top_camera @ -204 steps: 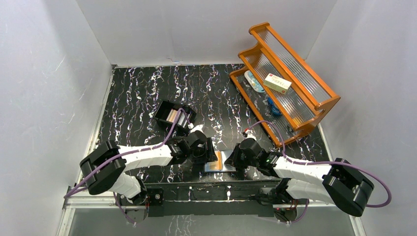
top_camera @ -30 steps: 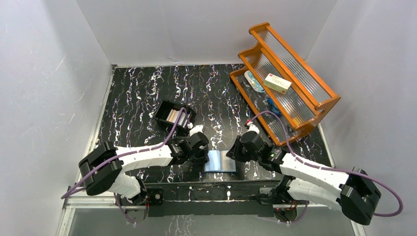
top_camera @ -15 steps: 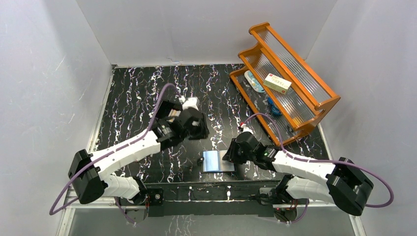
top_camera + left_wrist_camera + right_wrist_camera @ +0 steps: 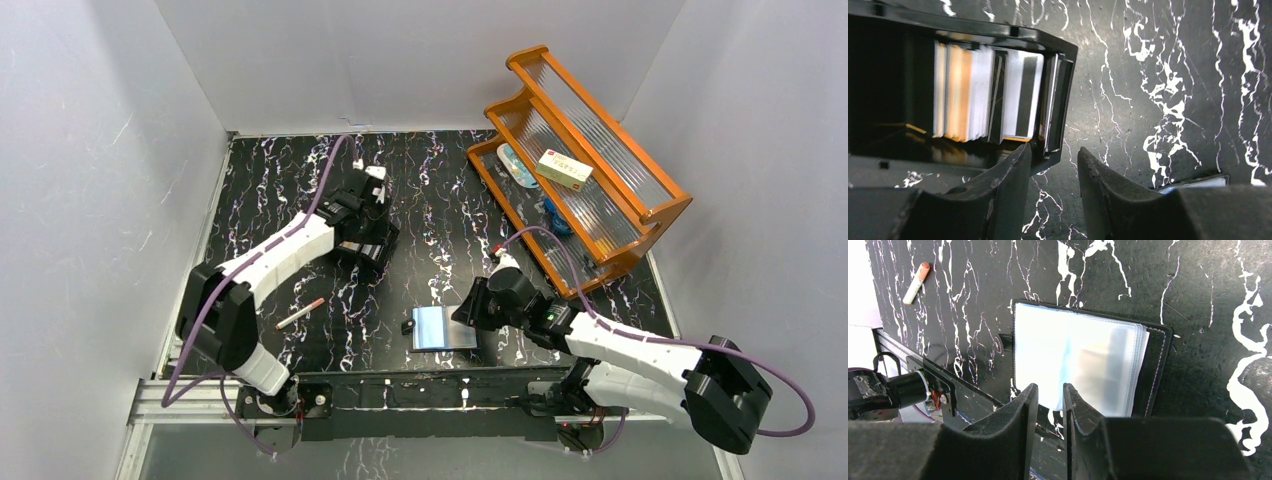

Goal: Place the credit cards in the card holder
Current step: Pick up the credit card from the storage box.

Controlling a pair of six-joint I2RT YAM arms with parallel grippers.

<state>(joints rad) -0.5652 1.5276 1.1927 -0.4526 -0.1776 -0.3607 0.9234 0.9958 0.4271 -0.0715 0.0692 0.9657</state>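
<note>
Several credit cards (image 4: pixel 978 95), white, orange and black-striped, stand on edge in a rigid black box (image 4: pixel 1058 55). My left gripper (image 4: pixel 1054 160) is open and empty, its gap over bare table just right of the box's corner. From above, that left gripper (image 4: pixel 370 240) hides most of the box. The card holder (image 4: pixel 445 328) lies open near the front edge. Its clear sleeves (image 4: pixel 1073 355) face up and a greyish patch shows through them. My right gripper (image 4: pixel 1049 390) hovers over the sleeves' near edge, its jaws open by a narrow gap with nothing between them.
A small white stick with a pink tip (image 4: pixel 300 313) lies left of the holder. An orange wooden rack (image 4: pixel 640 215) stands at the back right with a cream-and-red carton (image 4: pixel 563 170) on it. The metal rail (image 4: pixel 430 385) runs just in front of the holder's near side.
My left arm has swung from beside the card holder back to the black box, and its jaws have narrowed. The orange card seen earlier on the holder no longer shows. The right gripper barely moved.
</note>
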